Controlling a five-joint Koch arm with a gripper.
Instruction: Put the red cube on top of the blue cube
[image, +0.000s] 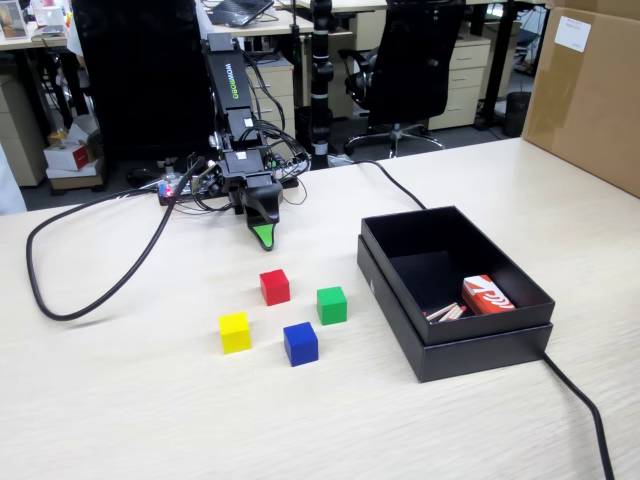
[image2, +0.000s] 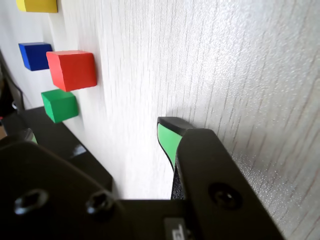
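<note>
The red cube (image: 274, 287) sits on the pale wooden table (image: 120, 400), with the blue cube (image: 300, 343) a short way in front of it and slightly right in the fixed view. They stand apart. My gripper (image: 262, 235) hangs tip-down just behind the red cube, close to the table, holding nothing. In the wrist view the red cube (image2: 72, 70) and blue cube (image2: 35, 55) lie at the upper left, well ahead of my gripper (image2: 95, 134). Its green-padded fingers (image2: 167, 137) stand apart with bare table between them, so it is open.
A green cube (image: 331, 305) lies right of the red one and a yellow cube (image: 234, 332) left of the blue one. An open black box (image: 480, 350) at the right holds a red-and-white packet (image: 487, 295). Black cables (image: 90, 290) loop at the left and trail from the box.
</note>
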